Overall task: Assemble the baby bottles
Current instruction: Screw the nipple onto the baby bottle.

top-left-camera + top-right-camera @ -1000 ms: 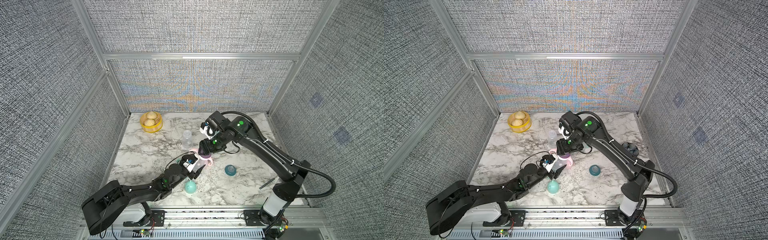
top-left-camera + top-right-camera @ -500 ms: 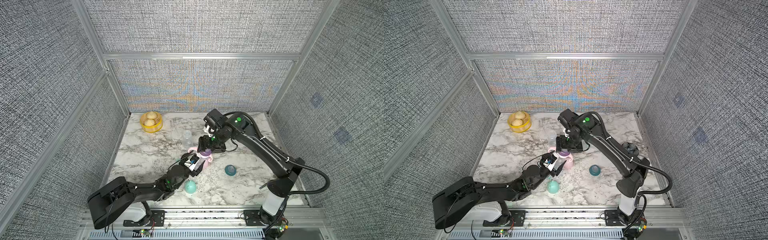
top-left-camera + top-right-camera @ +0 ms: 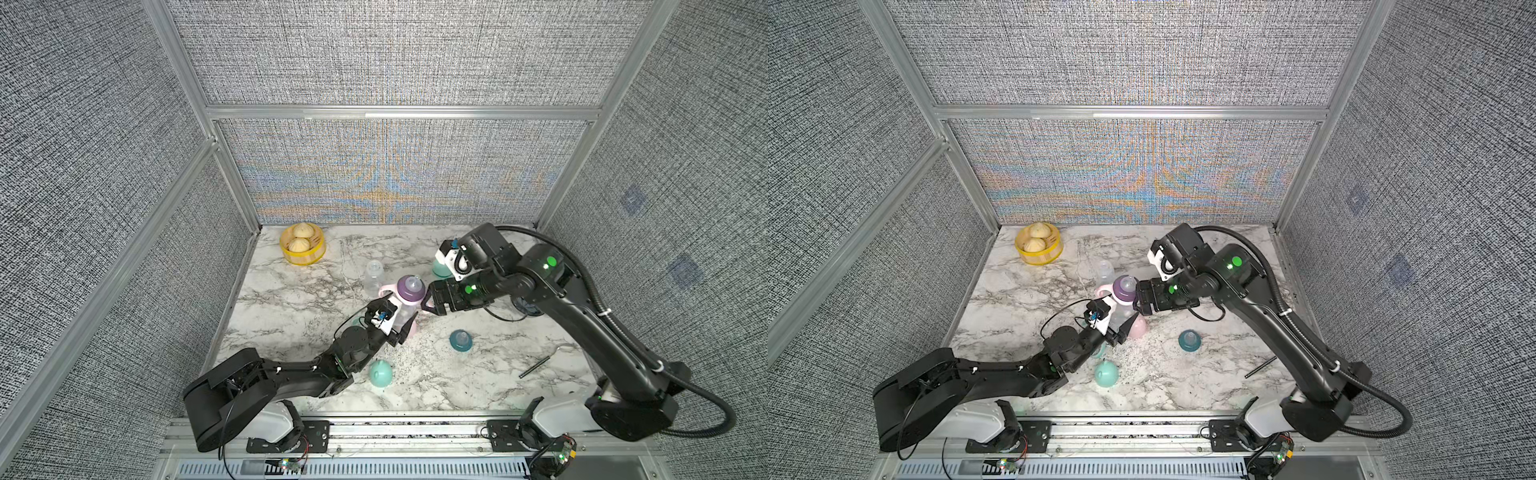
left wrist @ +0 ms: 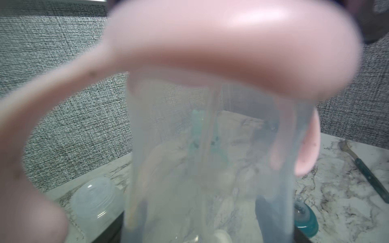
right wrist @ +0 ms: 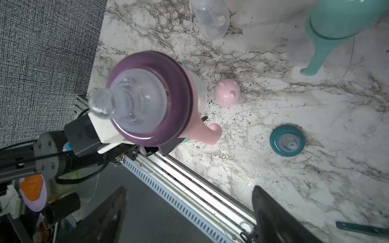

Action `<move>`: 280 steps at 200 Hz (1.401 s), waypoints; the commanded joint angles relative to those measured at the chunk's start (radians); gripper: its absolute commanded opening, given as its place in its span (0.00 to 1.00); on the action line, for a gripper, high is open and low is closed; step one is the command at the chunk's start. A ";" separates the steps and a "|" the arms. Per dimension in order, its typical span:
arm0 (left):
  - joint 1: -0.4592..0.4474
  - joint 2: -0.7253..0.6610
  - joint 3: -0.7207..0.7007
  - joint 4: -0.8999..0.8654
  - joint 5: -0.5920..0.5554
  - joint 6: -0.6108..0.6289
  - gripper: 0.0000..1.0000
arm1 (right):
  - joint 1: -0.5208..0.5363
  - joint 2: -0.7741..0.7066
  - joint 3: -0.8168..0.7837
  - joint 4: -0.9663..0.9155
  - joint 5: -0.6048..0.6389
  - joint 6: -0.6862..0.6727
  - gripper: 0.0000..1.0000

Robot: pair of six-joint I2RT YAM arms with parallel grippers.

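A clear baby bottle [image 3: 400, 314] with a pink handle ring [image 4: 210, 52] and a purple nipple collar [image 5: 151, 98] hangs tilted above the table. My left gripper [image 3: 401, 326] is shut on its lower body. Just right of the collar, my right gripper [image 3: 430, 301] stands open and touches nothing, its dark fingers [image 5: 273, 216] spread wide. A bare clear bottle [image 3: 374, 276] stands behind the held one. On the marble lie a pink eared cap [image 5: 227, 92], a mint cap [image 3: 381, 372] and a teal nipple collar [image 3: 460, 340]. A mint handle ring [image 5: 328, 27] shows by the right wrist.
A yellow steamer basket [image 3: 302, 249] with buns stands at the back left corner. A dark rod [image 3: 536, 365] lies at the front right. A dark bowl [image 3: 525, 309] sits mostly hidden under the right arm. Metal rails run along the table's front edge.
My right gripper has opened, let go of the purple collar and drawn back to the right. The left gripper has kept its hold and shifted the bottle slightly towards the back.
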 commanded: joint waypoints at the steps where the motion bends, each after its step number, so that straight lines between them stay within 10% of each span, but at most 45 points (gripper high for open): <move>1: 0.006 -0.017 0.018 -0.021 0.151 -0.034 0.01 | 0.004 -0.115 -0.146 0.279 -0.014 -0.113 0.92; 110: 0.154 -0.051 0.067 -0.055 0.711 -0.303 0.00 | 0.004 -0.347 -0.529 0.769 -0.046 -0.288 0.86; 280: 0.163 -0.076 0.101 -0.164 0.771 -0.308 0.00 | 0.002 -0.301 -0.578 0.911 -0.115 -0.292 0.81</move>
